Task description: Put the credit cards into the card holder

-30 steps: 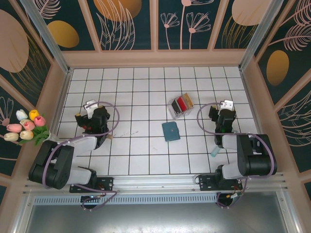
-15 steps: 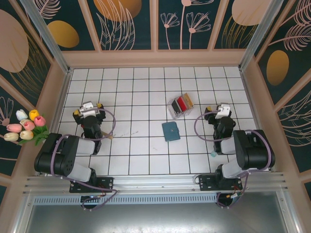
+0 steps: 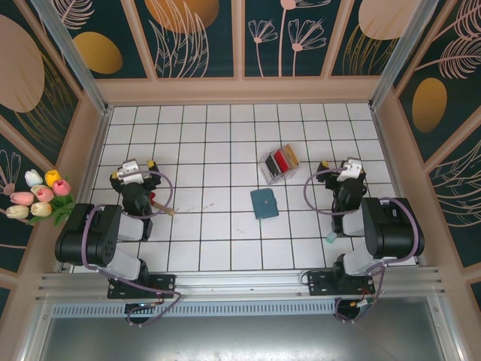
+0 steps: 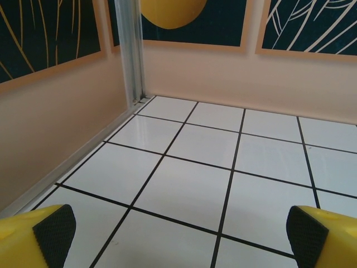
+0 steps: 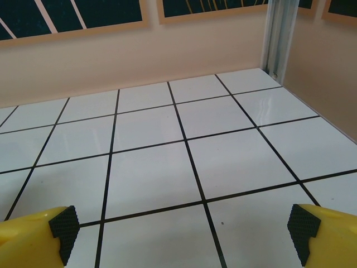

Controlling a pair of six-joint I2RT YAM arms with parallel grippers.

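Note:
The card holder is a small teal wallet lying shut and flat on the white tiles at mid-table. Just beyond it a small clear rack holds the credit cards on edge: black, red and tan side by side. My left gripper hovers far to the left of both. It is open, its yellow fingertips wide apart over bare tile. My right gripper sits to the right of the rack, also open with nothing between its pads, only tile.
Peach side walls and metal corner posts close in the tiled floor. A bunch of tulips sits outside the left wall. A small pale-teal piece lies by the right arm's base, and a thin stick lies by the left arm.
Both grippers have stayed almost in place, and the wrists have turned to face the far wall. The cards, rack and card holder have not moved.

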